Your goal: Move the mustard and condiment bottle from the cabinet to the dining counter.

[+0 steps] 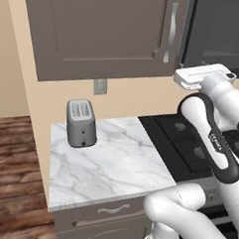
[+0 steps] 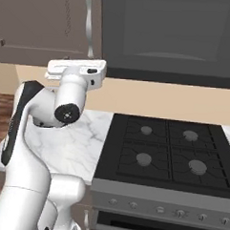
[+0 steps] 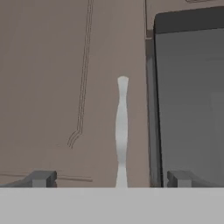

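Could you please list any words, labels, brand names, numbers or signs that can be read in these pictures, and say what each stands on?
None can be read.
Robot arm: a small dark marking on the white link, too blurred to read.
Toaster, cabinet door, stove knobs: no lettering shows.

cabinet (image 1: 101,36) top cut off, closed door hiding its inside, handle (image 3: 121,131) bottom cut off

Grey-brown cabinet (image 2: 40,22), door closed, curved silver handle (image 2: 88,27) at its right edge; white robot hand (image 2: 77,71) raised just below the handle; black four-burner stove (image 2: 165,153) lower right of the cabinet, marble worktop (image 2: 74,146) beneath it
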Available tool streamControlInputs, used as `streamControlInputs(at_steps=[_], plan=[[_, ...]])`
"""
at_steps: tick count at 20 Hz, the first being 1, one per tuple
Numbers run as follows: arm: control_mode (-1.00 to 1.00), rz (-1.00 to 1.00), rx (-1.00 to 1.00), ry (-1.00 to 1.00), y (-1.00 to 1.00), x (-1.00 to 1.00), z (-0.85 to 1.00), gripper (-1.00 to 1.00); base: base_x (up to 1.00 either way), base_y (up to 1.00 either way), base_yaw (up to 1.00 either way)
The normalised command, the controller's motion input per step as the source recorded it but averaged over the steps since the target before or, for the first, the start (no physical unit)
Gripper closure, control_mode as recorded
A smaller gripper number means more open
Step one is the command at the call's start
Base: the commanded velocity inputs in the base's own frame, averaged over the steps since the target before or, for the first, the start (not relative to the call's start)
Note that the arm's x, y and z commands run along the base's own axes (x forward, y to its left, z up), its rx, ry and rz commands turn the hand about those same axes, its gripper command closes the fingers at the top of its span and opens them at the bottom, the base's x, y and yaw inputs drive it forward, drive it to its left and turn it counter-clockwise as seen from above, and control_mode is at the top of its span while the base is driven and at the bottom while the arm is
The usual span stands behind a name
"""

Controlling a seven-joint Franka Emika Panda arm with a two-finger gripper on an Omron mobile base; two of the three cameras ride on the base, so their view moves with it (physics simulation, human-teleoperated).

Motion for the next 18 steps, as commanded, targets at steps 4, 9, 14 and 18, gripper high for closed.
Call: streamControlInputs(at_steps=[4, 9, 14, 18], plan=[[-1.0, -0.17, 0.05, 0.0, 0.03, 0.16, 0.24, -1.0, 0.0, 0.0, 0.0], [-1.0, -0.21, 0.02, 0.0, 0.17, 0.07, 0.35, -1.0, 0.0, 0.0, 0.0], [-1.0, -0.16, 0.0, 0.0, 0.08, 0.0, 0.48, -1.0, 0.0, 0.0, 0.0], [-1.0, -0.03, 0.0, 0.0, 0.0, -0.07, 0.55, -1.0, 0.0, 0.0, 0.0]])
